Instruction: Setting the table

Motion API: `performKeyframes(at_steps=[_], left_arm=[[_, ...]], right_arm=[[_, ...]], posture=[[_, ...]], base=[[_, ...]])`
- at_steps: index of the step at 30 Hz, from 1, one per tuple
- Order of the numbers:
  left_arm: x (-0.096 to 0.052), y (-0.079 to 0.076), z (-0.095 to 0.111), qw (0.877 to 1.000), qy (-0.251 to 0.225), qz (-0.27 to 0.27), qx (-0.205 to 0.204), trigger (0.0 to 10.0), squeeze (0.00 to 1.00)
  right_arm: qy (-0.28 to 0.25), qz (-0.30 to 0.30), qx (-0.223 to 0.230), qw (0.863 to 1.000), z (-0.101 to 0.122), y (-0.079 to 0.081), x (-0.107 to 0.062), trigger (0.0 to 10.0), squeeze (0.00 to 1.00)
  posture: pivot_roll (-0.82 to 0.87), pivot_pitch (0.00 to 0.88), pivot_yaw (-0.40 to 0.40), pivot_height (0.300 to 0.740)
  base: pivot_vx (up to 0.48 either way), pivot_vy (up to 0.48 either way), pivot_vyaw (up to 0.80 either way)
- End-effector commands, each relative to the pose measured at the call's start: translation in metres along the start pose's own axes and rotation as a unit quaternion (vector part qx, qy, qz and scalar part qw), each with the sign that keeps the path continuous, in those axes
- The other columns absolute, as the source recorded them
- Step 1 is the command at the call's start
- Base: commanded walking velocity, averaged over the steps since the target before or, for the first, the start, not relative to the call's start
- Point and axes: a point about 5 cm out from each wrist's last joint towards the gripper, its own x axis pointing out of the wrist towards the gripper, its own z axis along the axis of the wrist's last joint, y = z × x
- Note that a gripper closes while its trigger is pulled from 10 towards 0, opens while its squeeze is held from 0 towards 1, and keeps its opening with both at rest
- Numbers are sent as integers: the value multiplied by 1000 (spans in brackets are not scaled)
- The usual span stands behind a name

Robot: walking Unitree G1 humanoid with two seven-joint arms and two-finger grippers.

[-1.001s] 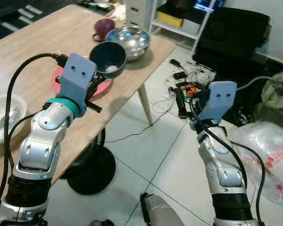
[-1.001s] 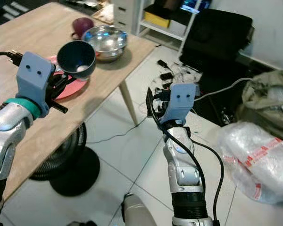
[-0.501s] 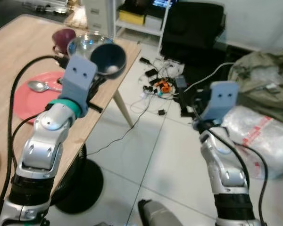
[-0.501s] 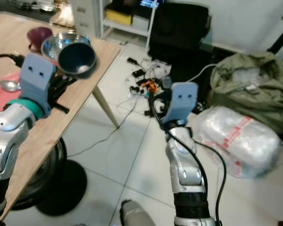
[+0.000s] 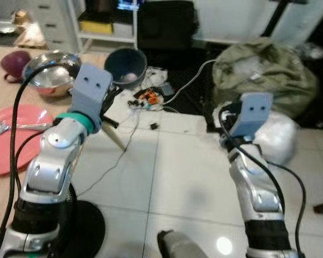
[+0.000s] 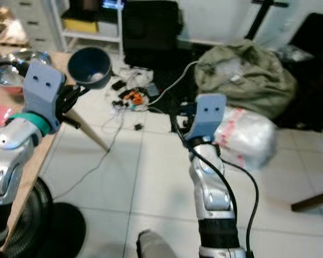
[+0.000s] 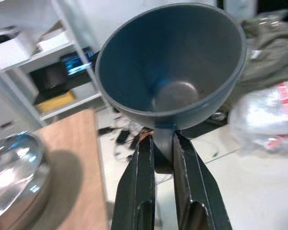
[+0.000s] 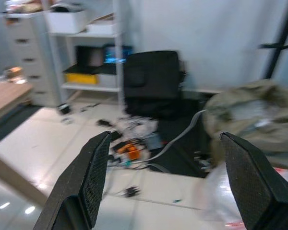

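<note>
A dark blue mug (image 5: 125, 67) is held up in the air beyond the table's corner, tilted so its inside faces me. My left gripper (image 7: 163, 143) is shut on the mug's handle. On the wooden table (image 5: 2, 185) at the left lie a pink plate (image 5: 11, 148) with a spoon (image 5: 0, 128) on it, a steel bowl (image 5: 51, 79) and a maroon mug (image 5: 15, 62). My right gripper (image 8: 163, 182) is raised over the floor, open, with nothing between its fingers (image 8: 91, 182).
Tangled cables (image 5: 151, 98) lie on the white tile floor. An olive bag (image 5: 264, 75) and a white plastic sack (image 5: 277, 141) sit to the right. A black case (image 5: 167, 24) and a shelf with a yellow box (image 5: 101, 25) stand behind. A black fan base (image 5: 83, 231) is under the table.
The camera has swung to the right, so the table now sits at the far left and the floor takes the middle. Both arms keep their pose, the mug still in the left gripper.
</note>
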Motion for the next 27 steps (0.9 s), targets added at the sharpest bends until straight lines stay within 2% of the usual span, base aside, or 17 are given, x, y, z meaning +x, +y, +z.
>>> performKeyframes(at_steps=[1,23,27], left_arm=[[0,1,-4,1000,6,1,3,10000,0],[1,1,-6,1000,4,3,-4,10000,0],[0,0,-11,1000,10,14,-11,10000,0]], right_arm=[[12,-2,7,1000,-6,0,-2,10000,0],[11,-3,4,1000,-5,-1,-2,10000,0],[12,-1,3,1000,-5,-1,-2,10000,0]], posture=[[-125,13,48,740],[-131,13,49,740],[-131,17,34,740]], base=[[0,0,-800],[0,0,-800],[0,0,-800]])
